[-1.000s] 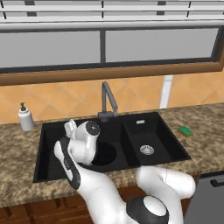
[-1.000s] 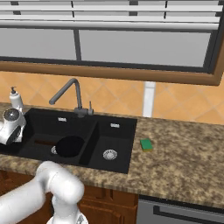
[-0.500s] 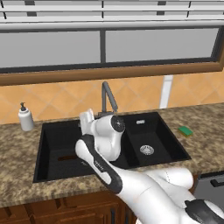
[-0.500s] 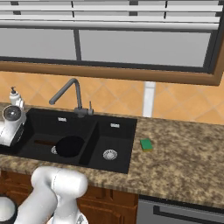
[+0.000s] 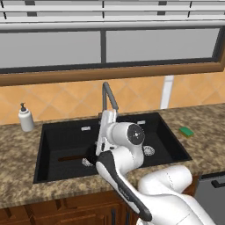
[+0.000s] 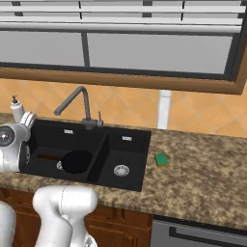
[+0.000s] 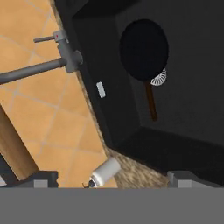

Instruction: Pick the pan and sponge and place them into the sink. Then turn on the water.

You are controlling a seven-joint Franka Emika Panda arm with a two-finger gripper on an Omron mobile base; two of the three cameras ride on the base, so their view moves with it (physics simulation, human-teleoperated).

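Note:
The black pan [image 6: 77, 160] lies flat in the larger basin of the black sink [image 6: 103, 150], its brown handle pointing left. In the hand view the pan [image 7: 144, 48] partly covers a silver drain, inside the sink [image 7: 111, 83]. The green sponge [image 6: 161, 159] rests on the counter right of the sink, also visible as the sponge [image 5: 186, 131]. My gripper [image 7: 114, 179] hovers open above the sink's left part, nothing between its fingertips [image 7: 41, 179]. It shows as the gripper [image 5: 106, 125] before the faucet [image 5: 110, 94] and at the left edge, gripper [image 6: 27, 119]. No water runs.
A white soap dispenser [image 5: 25, 118] stands on the counter left of the sink, at the back. The dark faucet [image 6: 79, 99] rises behind the basin divider, spout reaching left. A tiled wall and window close the back. Speckled counter [image 6: 202, 173] stretches right of the sponge.
My hand has swung to the right across the sink in the left base view and stays raised. The pan lies in the basin throughout. The jaws remain open.

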